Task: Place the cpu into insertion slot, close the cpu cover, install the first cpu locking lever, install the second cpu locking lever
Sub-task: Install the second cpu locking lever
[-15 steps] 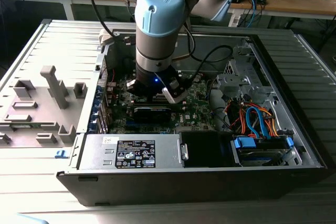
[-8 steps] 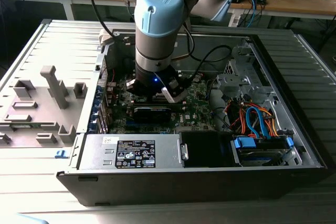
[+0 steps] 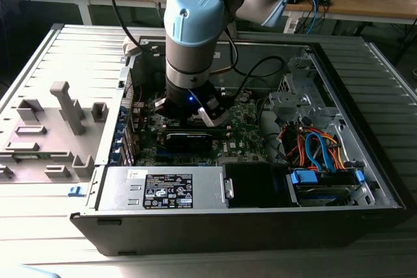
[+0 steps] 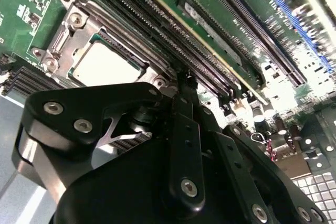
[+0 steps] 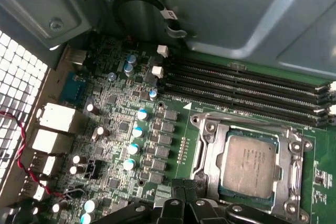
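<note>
Nearest the lens in both wrist views we see the black body of the gripper (image 4: 181,85), its linkage plates and screw heads crowding the foreground; in the second wrist view its jaws come together into 1 narrow tip with no gap that we can make out, and nothing sits between them, so we read them as closed and empty. Just beyond that tip lies the insertion slot (image 5: 251,166), a silver-rimmed socket on the green motherboard (image 5: 121,124); the cpu (image 5: 250,165) rests flat inside it, its pale metal face up. The cpu cover (image 5: 207,153) lies down around the chip, its window framing the face; we cannot tell from these views how the locking levers stand. Past the socket run 4 long dark memory slots (image 5: 247,85), side by side; further on we see small capacitors (image 5: 137,132) in a row and the rear ports (image 5: 55,116) against the perforated case wall.

In the exterior view the arm (image 3: 189,24) reaches straight down into the open computer case (image 3: 339,128), which lies on its side on the tabletop (image 3: 39,226); the power supply (image 3: 163,188) sits along the near edge, with a blue-tabbed drive bay (image 3: 322,183) and a bundle of orange and blue cables (image 3: 313,144) towards the exterior view's right. A grey fixture plate (image 3: 52,128) with upright blocks lies beside the case on the exterior view's left; a wooden bench (image 3: 365,1) stands furthest back.
</note>
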`<action>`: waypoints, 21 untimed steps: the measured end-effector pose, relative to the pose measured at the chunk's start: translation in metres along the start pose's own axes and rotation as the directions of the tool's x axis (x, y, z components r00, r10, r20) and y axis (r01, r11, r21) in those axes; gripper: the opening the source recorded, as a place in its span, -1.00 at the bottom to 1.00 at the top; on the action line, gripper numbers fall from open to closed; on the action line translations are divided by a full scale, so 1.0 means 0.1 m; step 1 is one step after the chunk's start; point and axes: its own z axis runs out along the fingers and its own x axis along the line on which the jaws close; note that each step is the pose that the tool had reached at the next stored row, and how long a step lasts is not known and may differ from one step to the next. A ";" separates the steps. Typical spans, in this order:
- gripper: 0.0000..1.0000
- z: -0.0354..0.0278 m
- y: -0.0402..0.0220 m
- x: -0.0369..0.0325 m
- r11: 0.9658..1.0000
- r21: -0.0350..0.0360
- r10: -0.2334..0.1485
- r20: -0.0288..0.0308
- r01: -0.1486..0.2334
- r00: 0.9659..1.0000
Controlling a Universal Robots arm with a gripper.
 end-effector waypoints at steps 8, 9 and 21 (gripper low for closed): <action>-0.79 -0.069 0.048 -0.004 0.999 0.049 -0.002 -0.006 0.003 1.000; -0.79 -0.067 0.061 -0.023 0.998 0.061 -0.001 -0.009 0.002 1.000; -0.79 -0.022 0.259 -0.491 0.991 0.136 0.010 -0.041 -0.005 0.999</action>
